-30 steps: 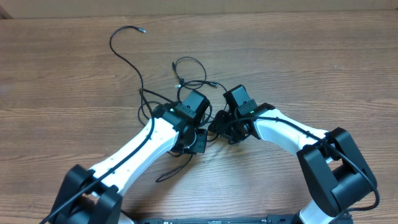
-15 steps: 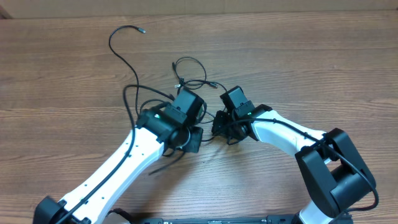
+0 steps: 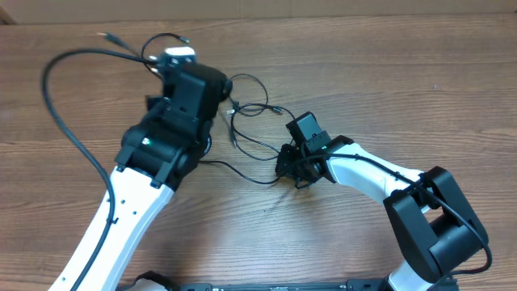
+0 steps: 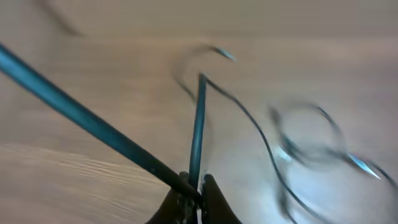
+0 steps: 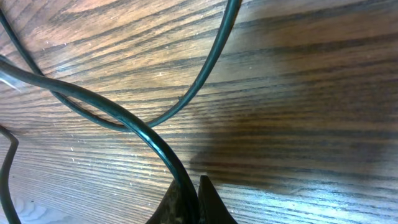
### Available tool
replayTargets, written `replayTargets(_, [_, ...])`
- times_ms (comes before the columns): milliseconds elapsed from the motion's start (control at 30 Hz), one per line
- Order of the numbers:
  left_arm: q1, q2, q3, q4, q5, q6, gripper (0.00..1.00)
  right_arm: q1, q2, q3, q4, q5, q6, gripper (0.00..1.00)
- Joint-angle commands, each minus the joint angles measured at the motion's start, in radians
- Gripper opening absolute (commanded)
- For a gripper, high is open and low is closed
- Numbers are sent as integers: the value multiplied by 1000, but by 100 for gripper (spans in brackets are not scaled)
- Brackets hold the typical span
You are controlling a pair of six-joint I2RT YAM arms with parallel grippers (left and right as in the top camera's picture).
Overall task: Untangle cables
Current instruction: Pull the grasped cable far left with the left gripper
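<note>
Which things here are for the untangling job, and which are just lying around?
For the job:
- cables
- left claw, pinching a cable
- right claw, pinching a cable

Not part of the job:
- wooden table underneath

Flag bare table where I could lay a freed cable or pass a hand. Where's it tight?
Widest bare wood: table above the right arm, right of the cables. Also bare: the front strip between left arm and right arm. Crowded: the middle, where loops run between both arms, and top-left, where a lifted strand arcs out.
</note>
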Motion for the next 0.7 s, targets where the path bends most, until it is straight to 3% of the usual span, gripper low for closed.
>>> replayTargets(0, [45,-11,19,81,-374,15,4,-7,8,-5,0,18,-2,4])
replayTargets(133, [129,-10,19,211,-446,16,4,-7,8,-5,0,18,-2,4])
replayTargets(300, [277,1,18,301,-393,16,4,-7,8,-5,-1,18,-2,4])
replayTargets(667, [583,142,17,214,89,16,4,-7,8,-5,0,18,-2,4])
